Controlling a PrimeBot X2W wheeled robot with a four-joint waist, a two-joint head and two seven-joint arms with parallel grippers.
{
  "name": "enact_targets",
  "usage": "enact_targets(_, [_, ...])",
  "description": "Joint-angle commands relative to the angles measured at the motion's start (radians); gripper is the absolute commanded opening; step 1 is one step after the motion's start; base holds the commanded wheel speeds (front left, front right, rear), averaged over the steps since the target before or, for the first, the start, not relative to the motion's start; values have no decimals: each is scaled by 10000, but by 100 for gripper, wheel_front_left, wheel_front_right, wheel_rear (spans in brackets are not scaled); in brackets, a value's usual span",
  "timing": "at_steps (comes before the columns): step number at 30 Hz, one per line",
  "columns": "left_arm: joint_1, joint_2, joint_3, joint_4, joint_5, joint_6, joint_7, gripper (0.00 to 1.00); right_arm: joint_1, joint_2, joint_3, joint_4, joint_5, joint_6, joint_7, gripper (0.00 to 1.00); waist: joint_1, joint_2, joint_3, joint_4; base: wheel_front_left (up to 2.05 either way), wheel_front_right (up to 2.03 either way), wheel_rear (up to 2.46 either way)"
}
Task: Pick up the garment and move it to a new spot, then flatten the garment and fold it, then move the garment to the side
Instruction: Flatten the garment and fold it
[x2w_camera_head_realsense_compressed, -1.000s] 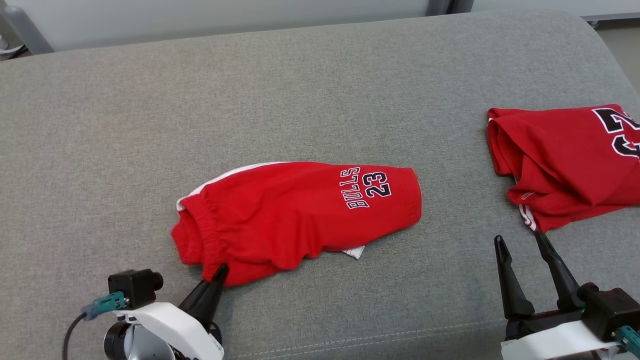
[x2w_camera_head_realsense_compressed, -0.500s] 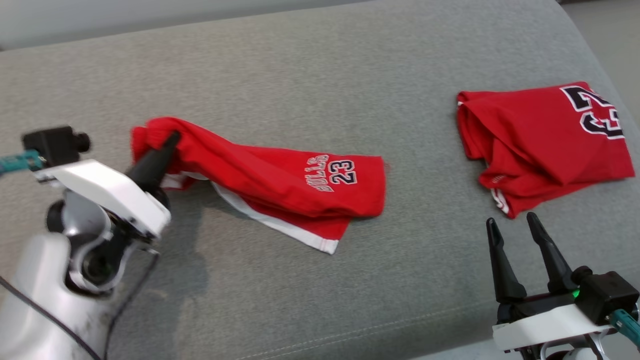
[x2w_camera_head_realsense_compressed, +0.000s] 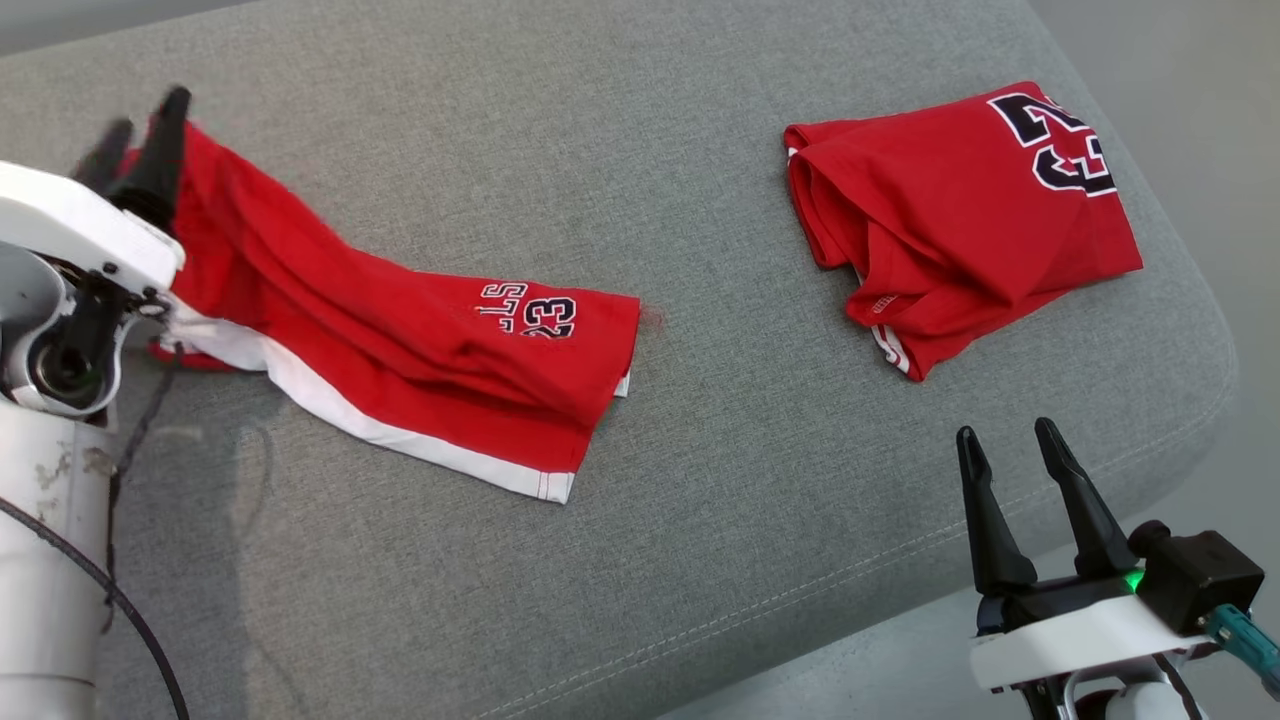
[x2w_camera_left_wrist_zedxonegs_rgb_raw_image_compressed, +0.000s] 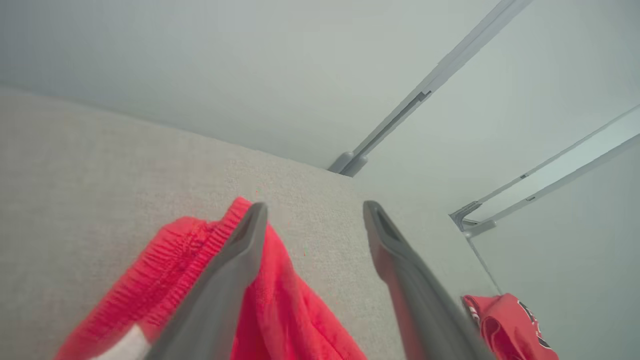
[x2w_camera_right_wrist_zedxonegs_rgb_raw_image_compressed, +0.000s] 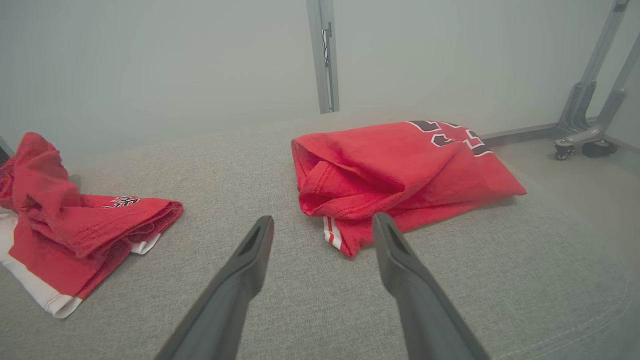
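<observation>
Red shorts (x2w_camera_head_realsense_compressed: 400, 340) with white side trim and a "23" print stretch across the grey cushion (x2w_camera_head_realsense_compressed: 640, 560) from the far left toward the middle. Their gathered waistband (x2w_camera_left_wrist_zedxonegs_rgb_raw_image_compressed: 170, 260) lies by my left gripper (x2w_camera_head_realsense_compressed: 140, 140). That gripper is open; the waistband sits beside and behind one finger (x2w_camera_left_wrist_zedxonegs_rgb_raw_image_compressed: 235, 270), and nothing is between the two. My right gripper (x2w_camera_head_realsense_compressed: 1010, 450) hovers open and empty over the cushion's near right edge, well apart from the shorts (x2w_camera_right_wrist_zedxonegs_rgb_raw_image_compressed: 85, 220).
A second red garment, a folded jersey (x2w_camera_head_realsense_compressed: 960, 210) with dark numbers, lies at the far right of the cushion, ahead of my right gripper (x2w_camera_right_wrist_zedxonegs_rgb_raw_image_compressed: 322, 225). The cushion's rounded edge drops to the floor (x2w_camera_head_realsense_compressed: 1200, 120) on the right. A wheeled grey stand (x2w_camera_right_wrist_zedxonegs_rgb_raw_image_compressed: 585, 125) is at the far right.
The head camera has swung, shifting the whole picture. My left gripper carried the waistband up and to the far left, stretching the shorts out, and now stands open. The right gripper shifted and turned a little.
</observation>
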Motion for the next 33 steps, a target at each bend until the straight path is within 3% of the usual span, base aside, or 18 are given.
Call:
enact_targets(1, [-619,724,47,18,602,-135,-636,100,-343,-43,236,-313,50,0,-131,100,0,0,71,-6,0,0,0])
enact_targets(10, [-445,1432,-1189,382,2793,-103,-2769,100,-366,-17,83,-564,-114,0,-132,100,0,0,-55,459,0,0,0])
enact_targets(16, [1319,1569,-1417,-1055,3782,796,-4481,100,-231,-10,107,-742,-313,0,-133,100,0,0,-428,1065,0,0,0])
enact_targets(25, [5607,925,-997,-4844,3768,2059,-5119,100,-107,-248,366,-735,-513,0,-133,100,0,0,-1091,2201,0,0,0])
enact_targets(33, [7769,479,-597,-6410,4140,1568,-5221,100,348,-341,463,-454,-494,0,-133,100,0,0,-1813,2701,0,0,0])
